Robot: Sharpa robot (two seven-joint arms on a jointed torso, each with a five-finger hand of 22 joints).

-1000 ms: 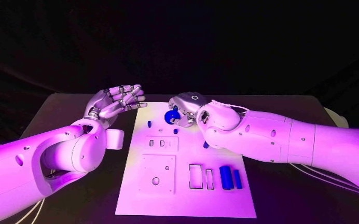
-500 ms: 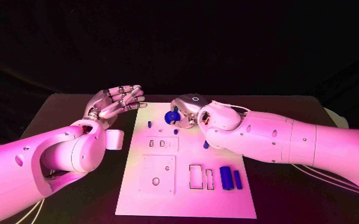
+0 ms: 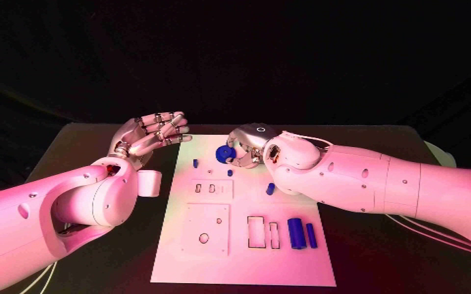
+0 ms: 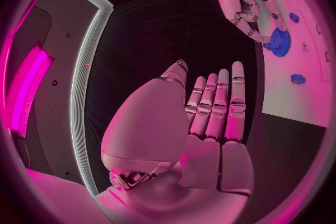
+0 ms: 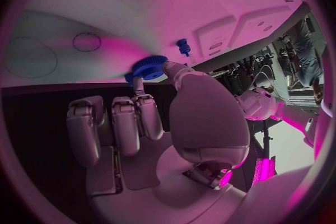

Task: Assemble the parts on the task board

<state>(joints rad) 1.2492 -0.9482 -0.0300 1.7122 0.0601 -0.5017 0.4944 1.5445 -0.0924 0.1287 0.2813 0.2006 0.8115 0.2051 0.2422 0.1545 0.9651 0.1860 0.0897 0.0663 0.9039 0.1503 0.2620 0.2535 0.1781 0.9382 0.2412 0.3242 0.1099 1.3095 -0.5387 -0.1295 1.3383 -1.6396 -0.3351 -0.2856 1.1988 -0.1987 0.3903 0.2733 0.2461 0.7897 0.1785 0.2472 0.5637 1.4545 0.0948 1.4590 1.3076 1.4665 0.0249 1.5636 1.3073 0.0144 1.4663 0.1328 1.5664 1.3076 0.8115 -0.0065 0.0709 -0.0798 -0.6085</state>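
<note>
Right hand (image 3: 248,145) letting go of blue gear (image 3: 224,154), thumb and fingertip still at its rim, over far end of task board (image 3: 246,267). Left hand (image 3: 149,133) hovering beside board's left edge, holding nothing, fingers extended, pressed side by side. No readable writing anywhere.

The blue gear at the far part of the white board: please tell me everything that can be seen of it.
The blue gear is a small round wheel with fine teeth around its rim and a raised hub in the middle; it looks like moulded plastic. It is at the far part of the task board, lying flat. The right robot hand is letting go of it, with fingertips on its rim. The left robot hand is open and apart from it, beside the board.
</note>
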